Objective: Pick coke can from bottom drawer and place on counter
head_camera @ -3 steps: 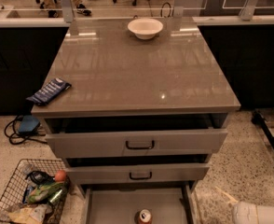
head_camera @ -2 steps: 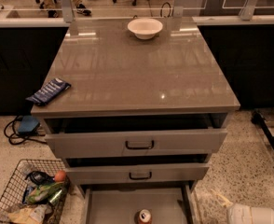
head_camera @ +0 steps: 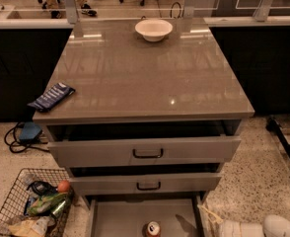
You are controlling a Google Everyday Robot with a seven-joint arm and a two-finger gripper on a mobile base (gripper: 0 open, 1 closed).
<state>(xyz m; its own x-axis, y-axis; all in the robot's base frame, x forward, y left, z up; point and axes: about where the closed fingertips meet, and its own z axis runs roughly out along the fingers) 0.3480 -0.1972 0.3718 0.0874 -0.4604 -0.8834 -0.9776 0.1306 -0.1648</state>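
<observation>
**Warm overhead light, heavy glare on glossy table**

Indoor lighting comes from above, moderately bright with a warm tint. The table [head_camera: 135, 78] top is glossy. Broad pale streaks reflect across it, strongest at the far edge around the white bowl [head_camera: 154, 29], and there is one small specular dot near the front right. The gaps above the two drawer fronts sit in deep shadow. The bottom drawer [head_camera: 120, 217] floor is dim, and the coke can [head_camera: 152, 228] throws a short dark shadow to its left. The black benches [head_camera: 17, 68] behind read as near-solid dark. The gripper [head_camera: 243, 228], low in the bottom right corner beside the drawer, shows bright white and almost washed out.
</observation>
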